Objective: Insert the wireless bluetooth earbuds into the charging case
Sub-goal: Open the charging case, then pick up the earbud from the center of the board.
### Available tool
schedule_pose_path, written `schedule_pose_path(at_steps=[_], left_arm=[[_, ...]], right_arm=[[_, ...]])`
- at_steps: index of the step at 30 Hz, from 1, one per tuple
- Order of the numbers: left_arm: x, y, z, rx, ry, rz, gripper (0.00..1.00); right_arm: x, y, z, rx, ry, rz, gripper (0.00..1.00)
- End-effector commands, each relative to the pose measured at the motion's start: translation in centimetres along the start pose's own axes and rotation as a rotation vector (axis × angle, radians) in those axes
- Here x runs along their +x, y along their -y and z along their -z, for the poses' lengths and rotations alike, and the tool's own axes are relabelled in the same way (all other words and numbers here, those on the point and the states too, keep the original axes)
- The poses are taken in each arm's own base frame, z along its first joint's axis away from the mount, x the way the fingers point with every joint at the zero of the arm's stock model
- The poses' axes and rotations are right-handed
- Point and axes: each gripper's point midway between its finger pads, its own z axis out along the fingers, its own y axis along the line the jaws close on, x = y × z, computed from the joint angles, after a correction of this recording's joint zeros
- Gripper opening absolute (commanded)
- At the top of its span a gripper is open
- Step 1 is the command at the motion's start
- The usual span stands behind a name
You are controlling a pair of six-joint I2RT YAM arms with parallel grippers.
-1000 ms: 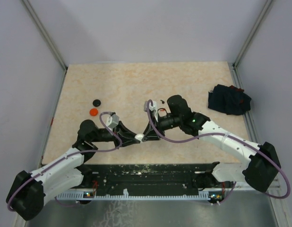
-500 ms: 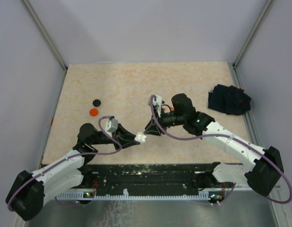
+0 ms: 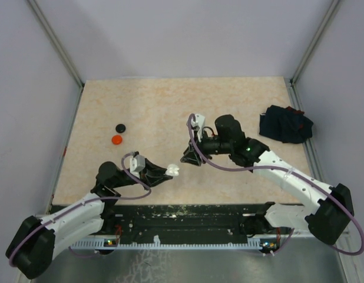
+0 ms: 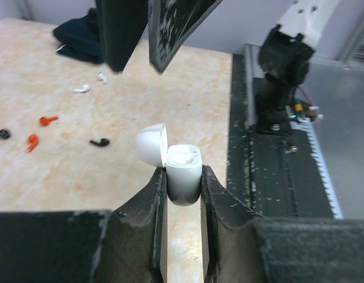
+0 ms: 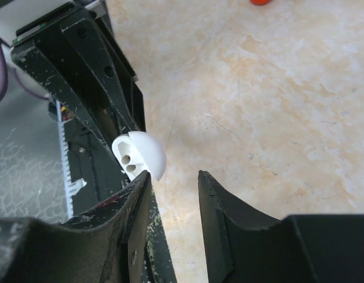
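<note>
Glossy, rounded white charging case point(image 4: 183, 177), lid open, pinched between scuffed black left fingers point(image 4: 216, 203). The right fingers point(image 5: 229, 218) are parted and empty just beside it, above the marbled beige table point(image 5: 288, 88).

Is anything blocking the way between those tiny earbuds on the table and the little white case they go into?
Nothing visible does. The left gripper holds the charging case with its lid flipped open, so its top is uncovered. The earbuds lie loose on the table, and the right gripper hangs empty close to the case.
</note>
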Motion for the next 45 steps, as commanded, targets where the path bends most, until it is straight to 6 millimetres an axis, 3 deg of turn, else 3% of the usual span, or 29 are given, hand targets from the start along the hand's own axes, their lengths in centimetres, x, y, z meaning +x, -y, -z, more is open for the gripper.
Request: schedule_pose_path(at_steps=[1, 5, 12, 21, 24, 33, 39, 45], left_arm=[[-1.1, -3.0, 0.7, -0.186, 0.098, -0.128, 0.00], [-1.4, -4.1, 1.3, -0.261, 0.133, -0.174, 0.00], [-1.0, -5.7, 1.8, -0.346, 0.145, -0.180, 0.00], [1.3, -8.9, 1.5, -0.466, 0.062, -0.109, 0.00], [2.7, -10.4, 1.8, -0.529, 0.013, -0.094, 0.00], [3.1, -9.3, 2.5, -0.503, 0.048, -0.138, 0.00], [3.5, -9.3, 2.7, -0.510, 0.031, -0.129, 0.00], [4.1, -9.4, 2.7, -0.509, 0.008, -0.121, 0.00]], right_arm=[[-3.3, 3.0, 1.3, 0.198, 0.052, -0.021, 0.39], [-1.3, 8.9, 2.2, 0.449, -0.010, -0.175, 0.40], [2.9, 17.8, 6.0, 0.809, -0.088, -0.327, 0.41], [8.4, 26.1, 12.0, 1.096, -0.101, -0.555, 0.41], [9.4, 27.9, 13.8, 1.184, -0.101, -0.585, 0.41], [13.8, 31.0, 18.4, 1.387, -0.179, -0.669, 0.42], [16.4, 32.1, 18.8, 1.399, -0.263, -0.728, 0.42], [17.4, 32.6, 18.3, 1.386, -0.309, -0.740, 0.41]])
